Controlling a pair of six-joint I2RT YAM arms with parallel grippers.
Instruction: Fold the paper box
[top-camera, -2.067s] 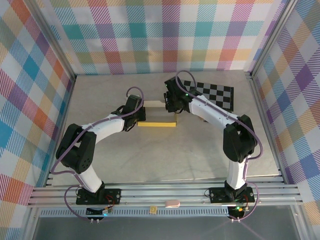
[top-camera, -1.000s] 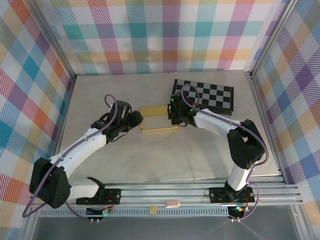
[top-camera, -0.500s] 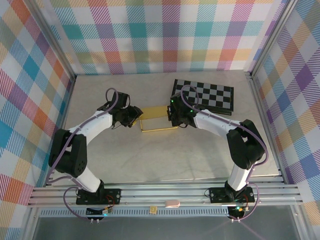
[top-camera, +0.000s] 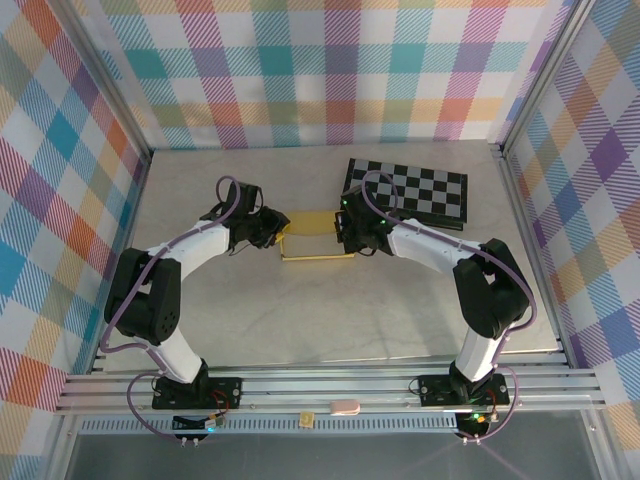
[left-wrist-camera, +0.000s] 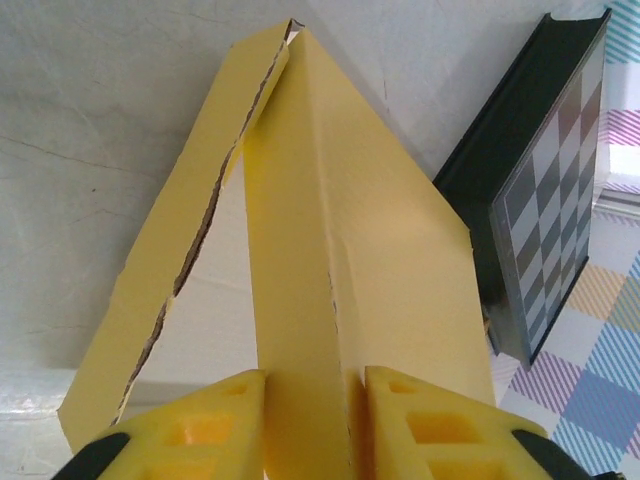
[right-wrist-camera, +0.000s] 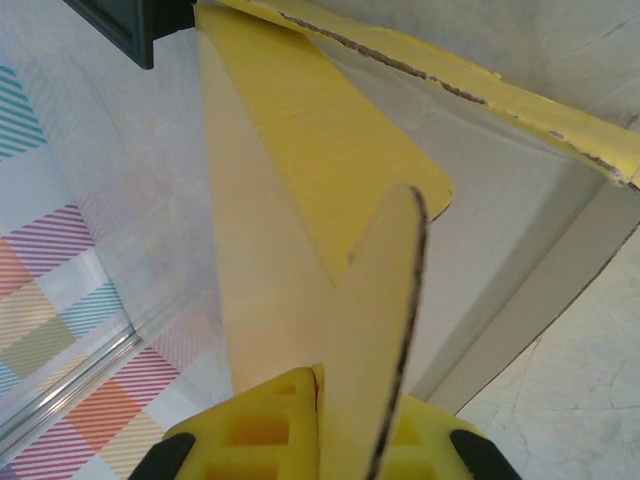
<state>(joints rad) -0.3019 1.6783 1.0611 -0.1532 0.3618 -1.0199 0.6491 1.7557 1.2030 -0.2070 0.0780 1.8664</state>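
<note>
The paper box (top-camera: 312, 240) is mustard-yellow cardboard, a shallow open shape on the table between both arms. My left gripper (top-camera: 275, 232) holds its left end; in the left wrist view the yellow fingers (left-wrist-camera: 225, 410) are shut on a folded wall of the paper box (left-wrist-camera: 330, 230). My right gripper (top-camera: 345, 232) holds the right end. In the right wrist view the jaws are shut on a rounded flap and side panel of the paper box (right-wrist-camera: 300, 200), whose far walls (right-wrist-camera: 480, 85) stand beyond.
The black-and-white checkered board (top-camera: 410, 188) lies just behind and right of the box, its black edge (left-wrist-camera: 520, 180) close to the right gripper's side of the box. Plaid walls enclose the table; bare grey surface (top-camera: 330, 320) lies in front.
The left arm turned its gripper at the box's left end. The box stayed in about the same place. The right gripper stayed at the right end.
</note>
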